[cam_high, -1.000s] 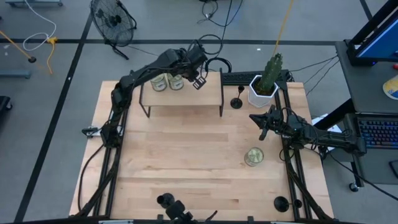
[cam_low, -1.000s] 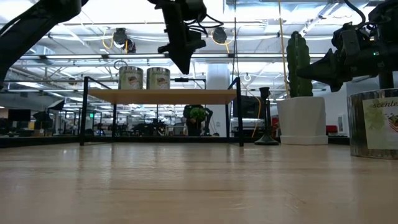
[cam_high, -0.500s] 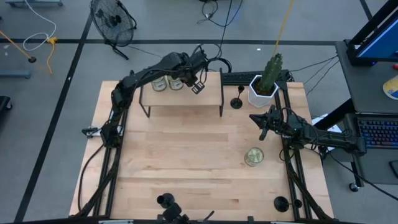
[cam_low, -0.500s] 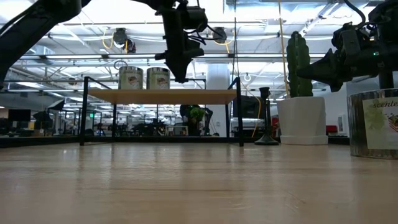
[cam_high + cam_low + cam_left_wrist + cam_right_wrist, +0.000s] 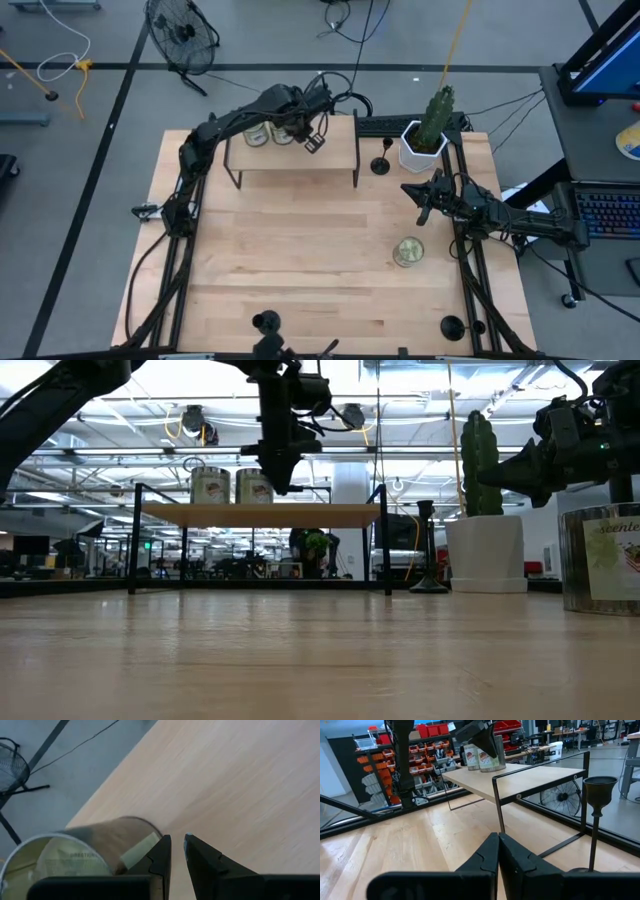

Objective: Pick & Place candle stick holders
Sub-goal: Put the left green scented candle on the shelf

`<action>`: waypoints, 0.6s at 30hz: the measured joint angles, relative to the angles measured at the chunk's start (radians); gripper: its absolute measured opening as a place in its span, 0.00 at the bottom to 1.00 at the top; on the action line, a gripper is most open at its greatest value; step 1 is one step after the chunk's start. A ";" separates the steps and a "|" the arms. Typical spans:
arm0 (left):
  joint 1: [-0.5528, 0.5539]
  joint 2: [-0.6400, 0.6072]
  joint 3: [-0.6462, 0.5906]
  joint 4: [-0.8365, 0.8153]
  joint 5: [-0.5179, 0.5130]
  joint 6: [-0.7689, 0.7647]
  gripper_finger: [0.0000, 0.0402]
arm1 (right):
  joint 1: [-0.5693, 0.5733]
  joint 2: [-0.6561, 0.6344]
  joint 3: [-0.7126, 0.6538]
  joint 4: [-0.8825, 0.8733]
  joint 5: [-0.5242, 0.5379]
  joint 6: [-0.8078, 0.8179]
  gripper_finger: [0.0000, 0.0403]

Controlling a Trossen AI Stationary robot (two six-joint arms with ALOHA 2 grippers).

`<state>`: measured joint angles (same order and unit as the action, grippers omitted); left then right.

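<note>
One black candle stick holder [image 5: 381,160] stands upright on its round base on the table, between the shelf and the white plant pot; it also shows in the low view [image 5: 428,550] and the right wrist view [image 5: 597,815]. Two more dark round-based pieces stand at the near edge [image 5: 266,322] and the near right corner [image 5: 452,325]. My left gripper [image 5: 312,141] hovers over the wooden shelf [image 5: 330,150], its fingers a narrow gap apart [image 5: 177,845] and empty, beside a candle jar [image 5: 75,862]. My right gripper [image 5: 420,195] is shut and empty, above the table's right side.
Two candle jars [image 5: 257,132] [image 5: 283,130] stand on the shelf's far left part. A third jar [image 5: 408,251] stands on the table in front of my right gripper. A white pot with a cactus [image 5: 425,140] stands at the far right. Bare wood fills the table's middle.
My left gripper has moved a little toward the table's left and near side above the shelf, ending closer to the jars. My right arm has kept still.
</note>
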<state>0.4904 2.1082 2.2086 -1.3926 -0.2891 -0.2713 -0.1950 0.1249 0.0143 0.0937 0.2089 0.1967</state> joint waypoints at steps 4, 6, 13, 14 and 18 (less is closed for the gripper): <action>-0.001 0.000 0.000 -0.022 0.000 -0.025 0.16 | 0.000 0.000 0.000 0.000 0.000 0.000 0.01; -0.001 0.000 0.000 -0.027 -0.001 -0.039 0.16 | 0.000 0.000 0.000 0.000 0.000 0.000 0.01; -0.014 -0.007 0.006 0.024 -0.007 -0.038 0.16 | 0.000 0.000 0.000 0.000 0.000 0.000 0.01; -0.018 -0.011 0.006 0.041 -0.008 -0.031 0.16 | 0.000 0.000 0.000 0.000 0.000 0.000 0.01; -0.033 -0.027 0.008 0.105 -0.056 0.005 0.16 | 0.000 0.000 0.000 0.000 0.000 0.000 0.01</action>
<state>0.4573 2.0813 2.2162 -1.2876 -0.3451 -0.2667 -0.1950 0.1246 0.0143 0.0937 0.2085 0.1970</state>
